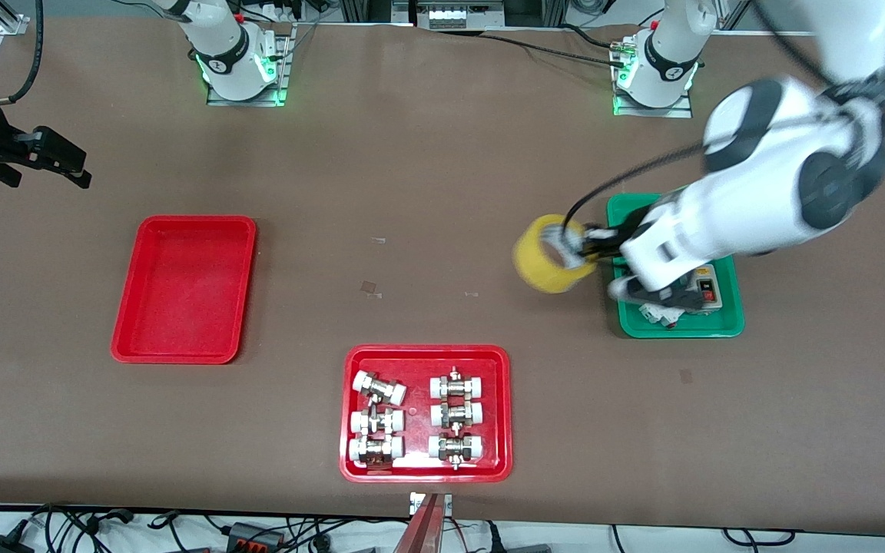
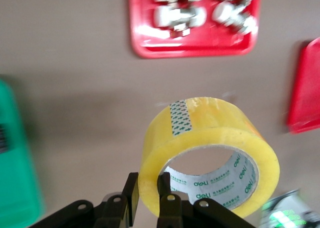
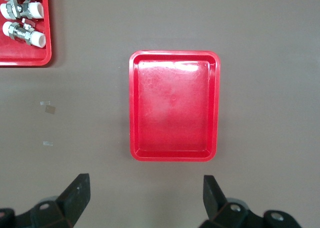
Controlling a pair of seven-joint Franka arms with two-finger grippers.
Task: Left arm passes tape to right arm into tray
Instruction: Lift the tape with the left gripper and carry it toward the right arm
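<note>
The tape (image 1: 548, 253) is clamped by its wall in the left hand (image 2: 148, 198), held in the air beside the green tray (image 1: 723, 326). The right hand (image 3: 146, 198) is held released above the desk (image 1: 442, 153) near the red tray (image 3: 173, 105).

The tape (image 2: 210, 138) has "deli" printed on its inner core.
</note>
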